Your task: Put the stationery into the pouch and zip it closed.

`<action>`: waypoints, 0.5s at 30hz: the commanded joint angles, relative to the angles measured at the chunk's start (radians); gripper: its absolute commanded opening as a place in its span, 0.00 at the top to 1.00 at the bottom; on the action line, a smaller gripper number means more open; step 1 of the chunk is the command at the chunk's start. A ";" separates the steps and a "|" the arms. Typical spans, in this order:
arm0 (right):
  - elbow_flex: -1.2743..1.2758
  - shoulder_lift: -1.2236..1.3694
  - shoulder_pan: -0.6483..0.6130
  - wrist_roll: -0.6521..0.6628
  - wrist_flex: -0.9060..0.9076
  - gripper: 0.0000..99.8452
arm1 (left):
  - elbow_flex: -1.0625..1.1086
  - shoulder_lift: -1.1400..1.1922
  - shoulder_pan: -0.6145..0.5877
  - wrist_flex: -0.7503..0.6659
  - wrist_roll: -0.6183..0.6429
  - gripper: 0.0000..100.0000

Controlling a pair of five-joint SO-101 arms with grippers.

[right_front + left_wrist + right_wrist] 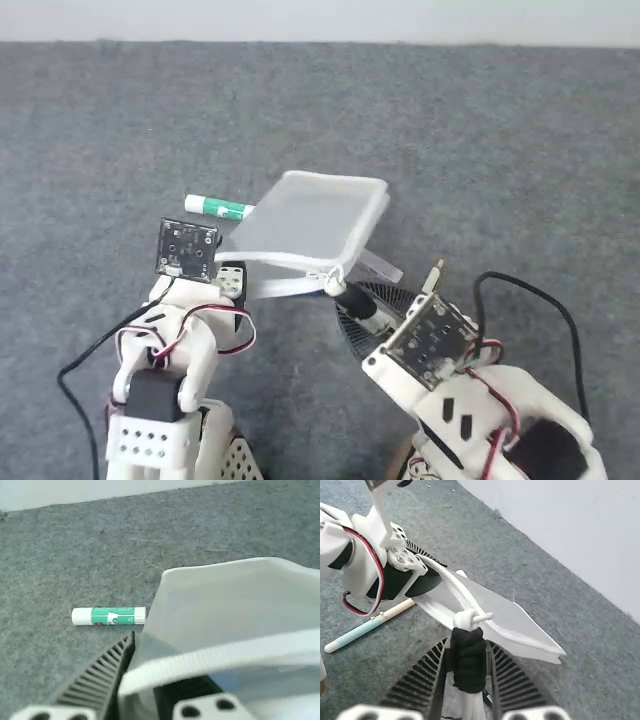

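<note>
The pouch [310, 220] sits at the middle of the counter [480, 130], its near edge raised off the surface and its far end lower. The left hand [233, 278] is at the pouch's near-left corner, with that edge between its fingers. The right hand [467, 652] is at the near-right end of the same edge, with the zip pull [468, 662] between its fingers. Both arms stand on the near side, the left one left of the pouch and the right one to its right. The glue stick [218, 206] lies flat on the counter just left of the pouch, farther out than the left hand. A pen [367, 627] lies on the counter with one end under the raised pouch, close to the left hand.
</note>
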 commanded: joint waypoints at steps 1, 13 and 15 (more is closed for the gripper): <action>0.017 -0.027 0.001 0.006 -0.050 0.89 | -0.050 -0.008 -0.008 -0.011 -0.015 0.99; 0.043 0.054 0.231 0.003 -0.110 0.78 | -0.082 -0.009 -0.104 -0.015 -0.008 0.99; 0.043 0.125 0.263 0.003 -0.139 0.78 | -0.082 -0.009 -0.106 -0.015 -0.005 0.99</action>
